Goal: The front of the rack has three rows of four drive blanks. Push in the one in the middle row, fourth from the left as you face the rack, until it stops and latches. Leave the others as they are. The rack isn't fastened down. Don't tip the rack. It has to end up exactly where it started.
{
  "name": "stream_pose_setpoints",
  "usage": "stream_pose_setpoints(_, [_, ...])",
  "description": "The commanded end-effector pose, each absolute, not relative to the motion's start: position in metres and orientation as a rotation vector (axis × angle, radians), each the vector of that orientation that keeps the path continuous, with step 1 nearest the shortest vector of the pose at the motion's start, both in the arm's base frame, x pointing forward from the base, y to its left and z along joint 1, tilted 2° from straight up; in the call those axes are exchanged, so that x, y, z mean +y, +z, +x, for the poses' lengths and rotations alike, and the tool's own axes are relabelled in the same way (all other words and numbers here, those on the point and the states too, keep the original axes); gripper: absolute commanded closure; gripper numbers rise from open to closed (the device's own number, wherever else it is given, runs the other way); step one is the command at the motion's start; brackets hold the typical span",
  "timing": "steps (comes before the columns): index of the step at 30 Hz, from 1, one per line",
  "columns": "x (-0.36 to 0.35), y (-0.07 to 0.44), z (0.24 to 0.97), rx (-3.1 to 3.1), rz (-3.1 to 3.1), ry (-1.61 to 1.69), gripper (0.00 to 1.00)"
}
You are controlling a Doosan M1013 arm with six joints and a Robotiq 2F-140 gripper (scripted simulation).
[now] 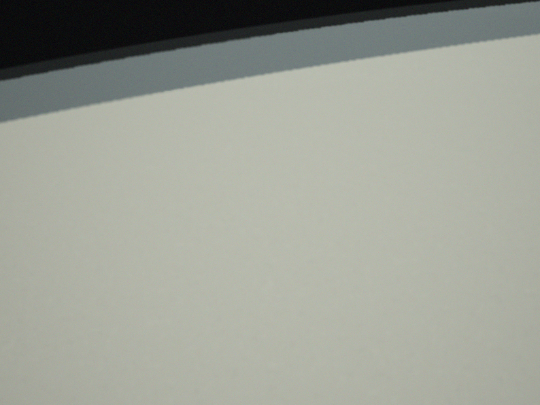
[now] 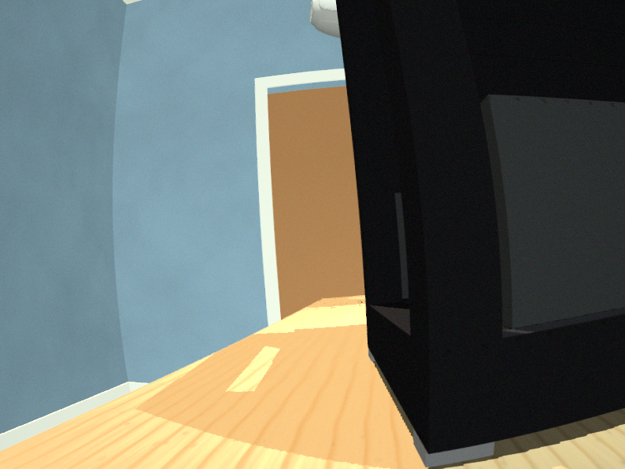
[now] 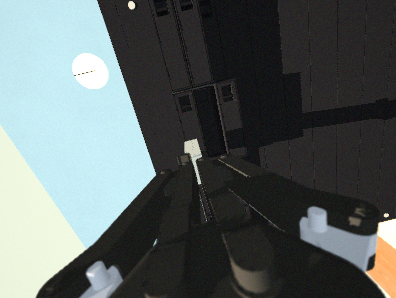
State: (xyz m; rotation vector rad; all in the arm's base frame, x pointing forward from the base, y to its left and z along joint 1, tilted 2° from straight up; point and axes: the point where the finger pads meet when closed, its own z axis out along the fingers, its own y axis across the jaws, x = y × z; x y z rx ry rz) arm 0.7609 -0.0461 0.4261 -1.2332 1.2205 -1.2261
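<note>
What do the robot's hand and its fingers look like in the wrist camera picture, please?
The hand is mostly matte black, built of angular linkage bars that taper toward the tips. The fingers carry pale, off-white pads. Light blue-grey cylindrical pins sit at the knuckle joints. No cables or markings show.

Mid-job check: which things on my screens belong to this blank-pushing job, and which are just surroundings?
Job:
- tall black rack, standing on the wood floor
- dark narrow drive blanks on its front
- black gripper, shut on nothing, pale pads together, pointed at the blanks

Surroundings:
- brown door in a white frame
- blue wall
- light wooden floor
- round white disc on the wall
</note>
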Motion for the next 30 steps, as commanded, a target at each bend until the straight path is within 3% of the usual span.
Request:
stream_pose_setpoints(1, [-0.046,0.426,0.761,1.22,-1.233,-1.226,1.0])
stream_pose_setpoints(14, [-0.053,0.425,0.76,1.22,-1.233,-1.226,1.0])
stream_pose_setpoints(30, [-0.119,0.41,0.747,1.22,-1.233,-1.226,1.0])
